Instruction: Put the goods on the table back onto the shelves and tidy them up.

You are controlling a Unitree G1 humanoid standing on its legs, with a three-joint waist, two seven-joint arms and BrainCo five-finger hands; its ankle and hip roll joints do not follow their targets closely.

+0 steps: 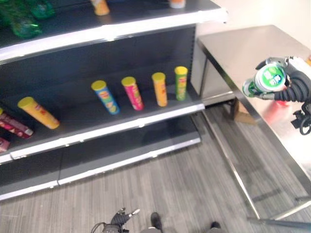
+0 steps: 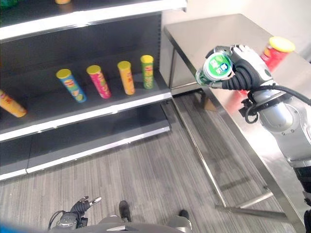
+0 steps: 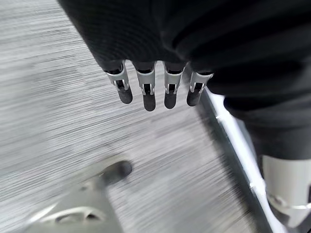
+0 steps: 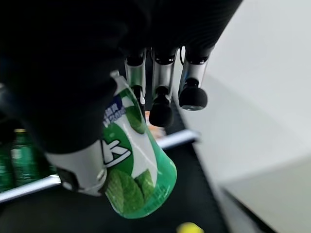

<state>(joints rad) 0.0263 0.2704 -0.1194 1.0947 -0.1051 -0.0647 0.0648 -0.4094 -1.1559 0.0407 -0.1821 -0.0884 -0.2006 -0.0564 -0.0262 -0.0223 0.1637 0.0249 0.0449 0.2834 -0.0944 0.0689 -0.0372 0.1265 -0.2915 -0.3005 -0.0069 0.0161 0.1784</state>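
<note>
My right hand [image 2: 249, 67] is raised over the left edge of the steel table [image 2: 228, 31], shut on a green-and-white can [image 2: 217, 67] whose green lid faces the camera. In the right wrist view the can [image 4: 133, 165] lies against the palm, under the fingers [image 4: 161, 109]. A red tube with a yellow lid [image 2: 275, 50] stands on the table behind that hand. My left hand [image 1: 119, 219] hangs low over the floor; its fingers [image 3: 148, 94] are straight and hold nothing.
The dark shelf unit's middle shelf [image 1: 121, 127] carries upright chip tubes: blue [image 1: 105, 97], pink [image 1: 132, 93], orange [image 1: 159, 89] and green [image 1: 181, 83]. A further orange tube [image 1: 39, 112] stands at the left. Green bottles [image 1: 24, 17] stand on the top shelf. Grey plank floor lies below.
</note>
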